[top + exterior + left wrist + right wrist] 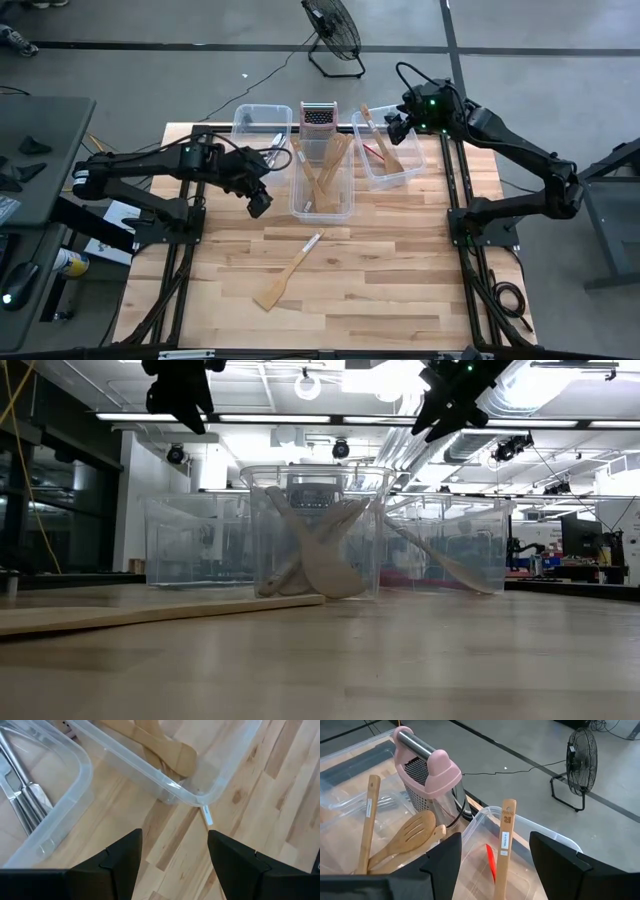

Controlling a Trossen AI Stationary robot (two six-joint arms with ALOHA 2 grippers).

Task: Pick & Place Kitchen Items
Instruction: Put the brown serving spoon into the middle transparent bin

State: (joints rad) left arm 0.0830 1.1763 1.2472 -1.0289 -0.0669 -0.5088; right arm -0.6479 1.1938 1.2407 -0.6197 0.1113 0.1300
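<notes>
A pale wooden spatula [283, 280] lies flat on the table's near middle, its labelled handle end [207, 816] pointing at the middle bin. My left gripper [260, 205] hangs open above the table, just off the near left corner of the middle clear bin [322, 212], which holds several wooden utensils [325, 165]. The left bin [243, 118] holds metal cutlery [22, 802]. My right gripper [397, 125] hovers open over the right bin [408, 178], where a wooden spatula [506, 845] leans on the wall beside a red-headed one [490, 862].
An upright metal grater with a pink top [431, 775] stands at the table's far edge behind the middle bin. The wooden table [400, 290] lies bare on its near half apart from the spatula. A floor fan [333, 32] stands beyond the table.
</notes>
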